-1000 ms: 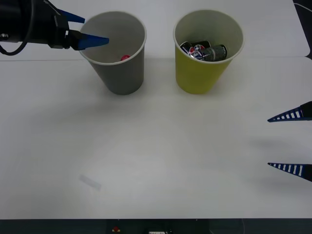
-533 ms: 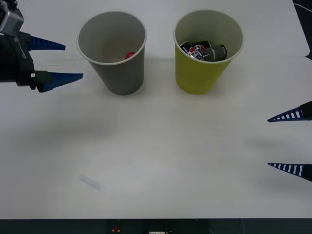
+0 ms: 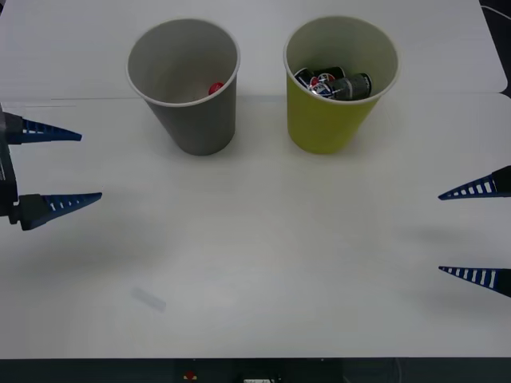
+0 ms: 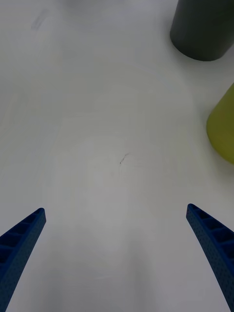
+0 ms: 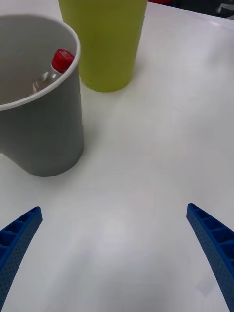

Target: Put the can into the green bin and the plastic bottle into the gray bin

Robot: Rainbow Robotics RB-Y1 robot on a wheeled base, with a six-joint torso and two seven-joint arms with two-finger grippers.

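The gray bin (image 3: 188, 96) stands upright at the back left of the table, with the plastic bottle's red cap (image 3: 215, 88) showing inside it; the bottle (image 5: 53, 70) leans against the inner wall. Beside it, the green bin (image 3: 335, 112) holds cans (image 3: 335, 84). My left gripper (image 3: 72, 166) hangs open and empty at the table's left edge, forward of the gray bin (image 5: 44, 122). At the right edge, my right gripper (image 3: 471, 231) stands open and empty too. The green bin (image 5: 109, 44) rises behind the gray one in the left wrist view.
A faint scuff mark (image 3: 148, 298) lies on the white table (image 3: 263, 239) near the front left. The two bins' bases (image 4: 202, 29) (image 4: 223, 129) show at the edge of the right wrist view. A seam crosses the table behind the bins.
My left gripper has drawn back from over the gray bin's rim, moving toward the front and left, open all the while. The right gripper has not moved.
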